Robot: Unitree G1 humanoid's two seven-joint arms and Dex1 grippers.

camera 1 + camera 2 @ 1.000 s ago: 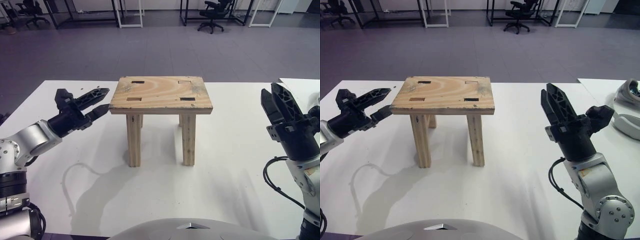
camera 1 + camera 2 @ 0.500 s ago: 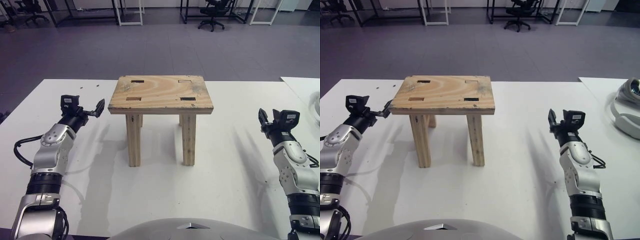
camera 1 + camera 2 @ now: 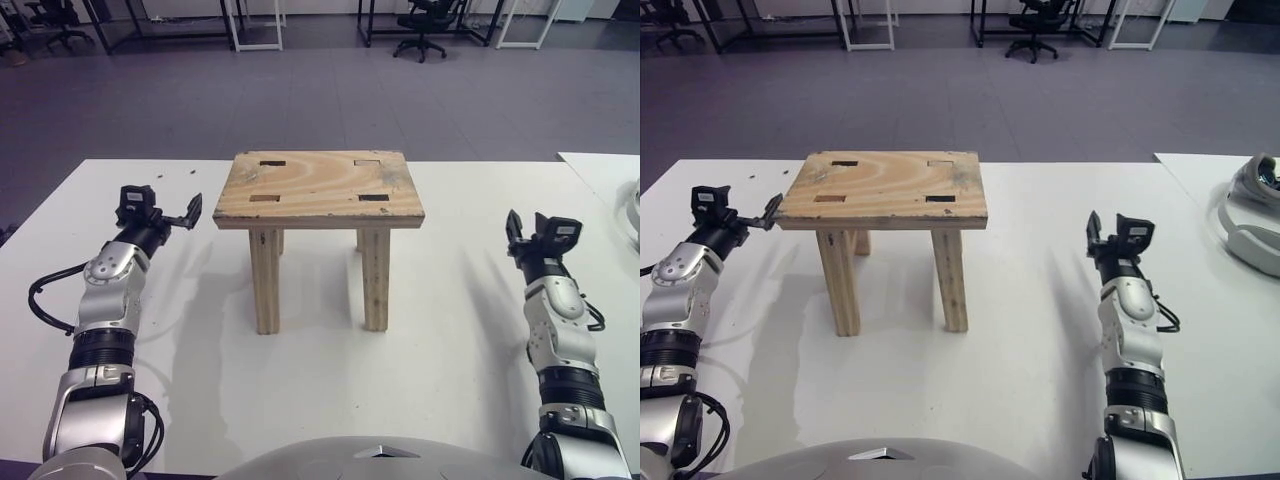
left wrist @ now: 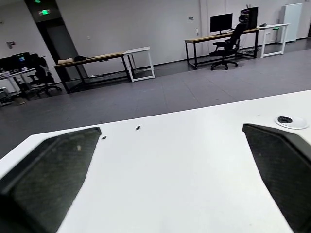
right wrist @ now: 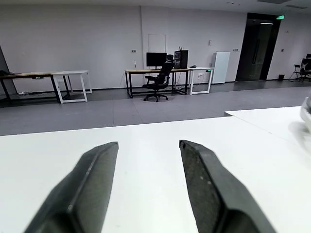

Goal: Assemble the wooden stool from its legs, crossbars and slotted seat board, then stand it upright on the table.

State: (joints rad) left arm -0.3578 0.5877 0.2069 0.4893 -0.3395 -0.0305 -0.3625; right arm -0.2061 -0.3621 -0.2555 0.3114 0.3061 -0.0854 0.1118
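Closest in, the white tabletop [image 3: 320, 380] carries both arms stretched forward, one on each side. The left pincer [image 4: 171, 130] has its fingers [image 4: 53, 174] spread wide with nothing between them. It sits close to the left edge of the stool's seat, with a small gap showing, so no contact. The right pincer [image 5: 148, 143] is also parted and empty, and it sits well off to the stool's right.

In the middle of the tabletop is the wooden stool [image 3: 320, 190] – fully put together and upright on its legs [image 3: 265, 285]. The slotted seat board [image 3: 885, 185] lies flat on top, with four rectangular slots showing near its corners.

Off to the right, a white curved object [image 3: 1252, 215] rests on a separate white surface. Beyond that – grey floor, an office chair [image 3: 420, 22] and some desk frames [image 3: 255, 25] at the back.
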